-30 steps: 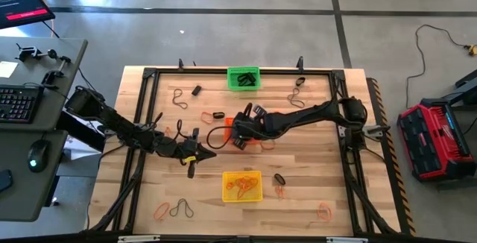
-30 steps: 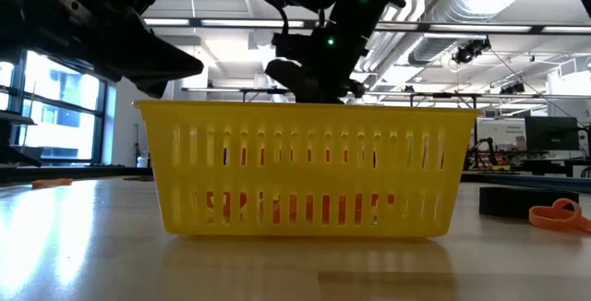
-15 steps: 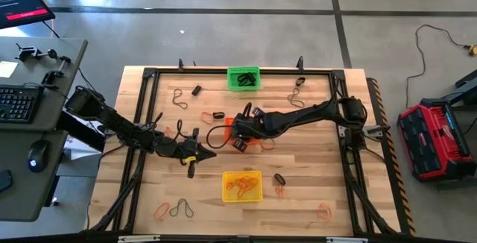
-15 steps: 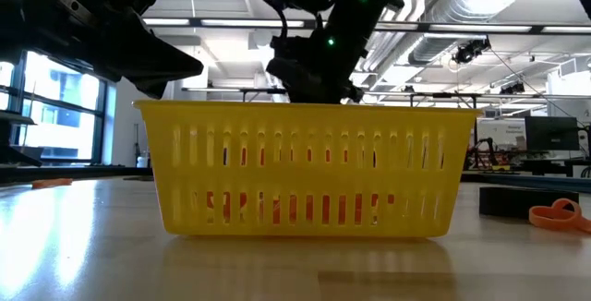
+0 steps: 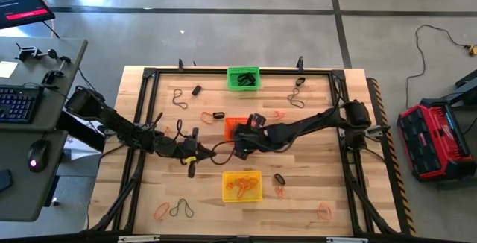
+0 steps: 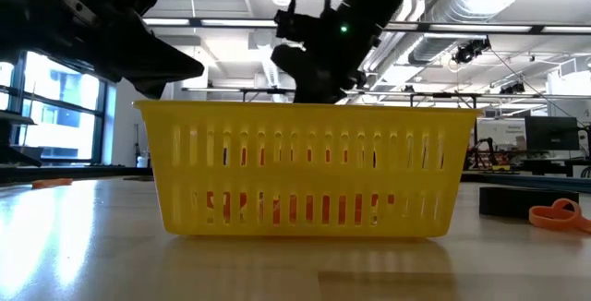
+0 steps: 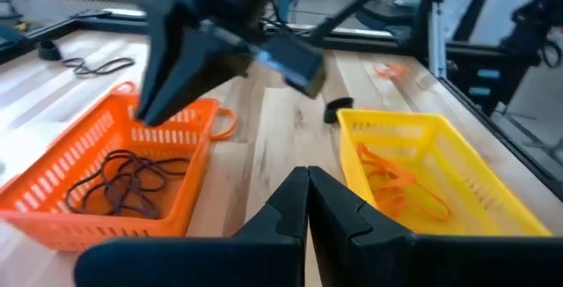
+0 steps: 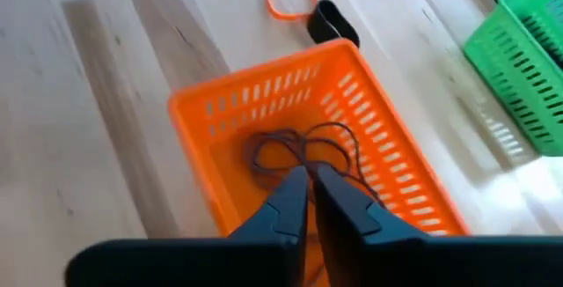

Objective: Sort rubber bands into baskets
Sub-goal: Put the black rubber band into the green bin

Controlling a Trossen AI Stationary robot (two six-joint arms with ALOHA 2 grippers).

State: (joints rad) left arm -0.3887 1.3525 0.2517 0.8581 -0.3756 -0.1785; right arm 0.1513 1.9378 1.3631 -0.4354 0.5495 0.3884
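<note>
Left gripper (image 5: 195, 153) parked left of centre on the pale wooden table (image 5: 313, 191), fingers (image 7: 290, 212) pressed together, nothing between them. Just right of it, right gripper (image 5: 240, 150) at the near edge of the small orange plastic mesh basket (image 5: 232, 126), fingers (image 8: 295, 201) pressed together and seemingly empty, though the tips sit in front of the basket's contents, so not fully certain. Inside that orange basket, a tangle of thin dark brown rubber bands (image 8: 303, 153). Nearer, the small yellow plastic mesh basket (image 5: 242, 185) with thin orange rubber bands (image 7: 396, 186) in it; at the far edge, the small green plastic mesh basket (image 5: 243, 78) with short dark bands inside. Sorting judged partly done: all three baskets loaded, yet plenty still loose. On the left, dark and orange loops (image 5: 174, 211) near the front edge and a dark loop (image 5: 178, 98) farther back. Centre, an orange loop beside a thick black band (image 8: 332, 21). On the right, more by the far rail (image 5: 297, 94), a black band with an orange loop (image 5: 279, 183) beside the yellow basket, and an orange loop (image 5: 324, 212) at the near right.
</note>
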